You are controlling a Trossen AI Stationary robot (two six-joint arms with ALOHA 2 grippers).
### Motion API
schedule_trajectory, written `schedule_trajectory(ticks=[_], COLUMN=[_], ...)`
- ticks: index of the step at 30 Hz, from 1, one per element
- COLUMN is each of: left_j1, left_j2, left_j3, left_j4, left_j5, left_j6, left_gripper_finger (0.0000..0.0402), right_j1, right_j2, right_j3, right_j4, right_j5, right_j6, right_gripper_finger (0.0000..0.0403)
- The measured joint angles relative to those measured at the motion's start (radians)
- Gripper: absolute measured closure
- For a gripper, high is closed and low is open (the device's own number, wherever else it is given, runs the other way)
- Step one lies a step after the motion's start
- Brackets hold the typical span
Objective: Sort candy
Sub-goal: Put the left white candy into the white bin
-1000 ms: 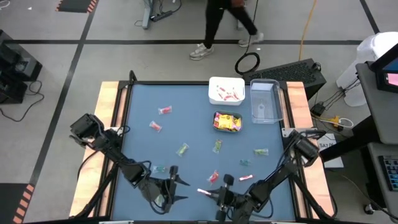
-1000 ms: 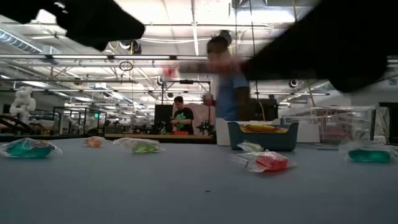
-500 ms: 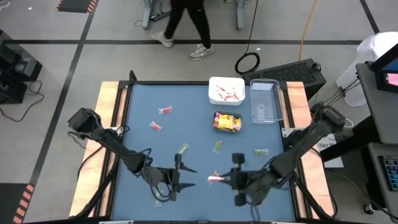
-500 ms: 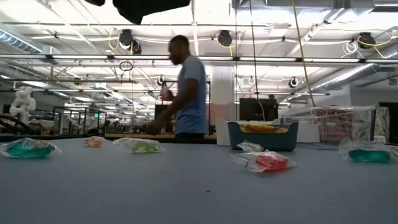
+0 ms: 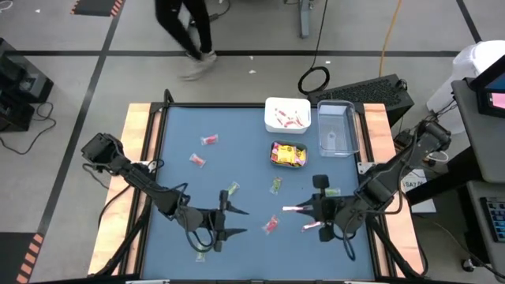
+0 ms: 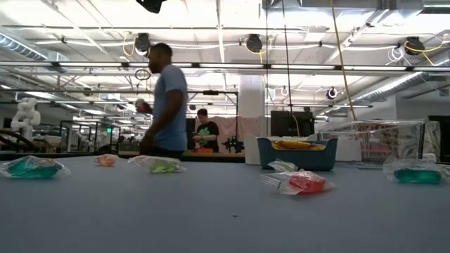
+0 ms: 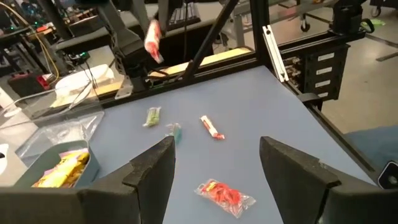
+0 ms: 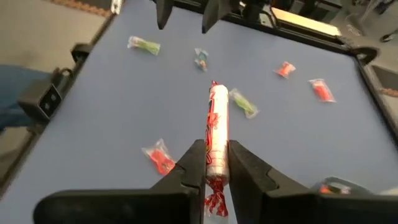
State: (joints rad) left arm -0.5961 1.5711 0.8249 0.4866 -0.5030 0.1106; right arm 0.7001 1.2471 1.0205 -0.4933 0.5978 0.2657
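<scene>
Right gripper [image 5: 303,210] has swung up-desk from the near edge within the last second, fingers clenched on a pink-white candy stick [image 8: 216,127] held off the blue desk [image 5: 237,154] — likely headed for the white container [image 5: 287,115] — left gripper [image 5: 233,222] hovers spread, empty.

Candy [image 5: 234,189] between both grippers

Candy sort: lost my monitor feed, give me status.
Right gripper shut on pink-white stick, lifted above the table. Left gripper open, empty, raised over the near table. Loose candies scattered; nothing blocking.
</scene>
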Motion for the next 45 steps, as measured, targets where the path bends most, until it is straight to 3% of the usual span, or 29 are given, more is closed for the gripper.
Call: schedule_trajectory(ticks=[6,15,19,29,45], left_j1=[-0.002,-0.002,-0.002,-0.002,-0.002], left_j2=[0.0,0.0,0.0,0.0,0.0], left_j3=[0.0,0.0,0.0,0.0,0.0], left_j4=[-0.017,-0.036,-0.036,-0.036,-0.032], left_j5=[0.02,0.023,0.023,0.024,0.024], left_j6=[-0.037,-0.053,-0.053,-0.079,-0.104], left_gripper_finger=[0.0162,0.0162,0.0162,0.0162,0.0162], right_j1=[-0.014,-0.087,-0.11,-0.177,-0.217], right_j2=[-0.015,0.016,0.045,0.109,0.114], right_j3=[-0.2,-0.562,-0.635,-0.642,-0.642], right_j4=[0.379,1.339,1.595,1.763,1.777], right_j5=[-0.027,-0.024,-0.011,0.132,0.135], right_j6=[-0.077,-0.166,-0.179,-0.121,-0.116], right_gripper_finger=[0.0362,0.0362,0.0362,0.0362,0.0362])
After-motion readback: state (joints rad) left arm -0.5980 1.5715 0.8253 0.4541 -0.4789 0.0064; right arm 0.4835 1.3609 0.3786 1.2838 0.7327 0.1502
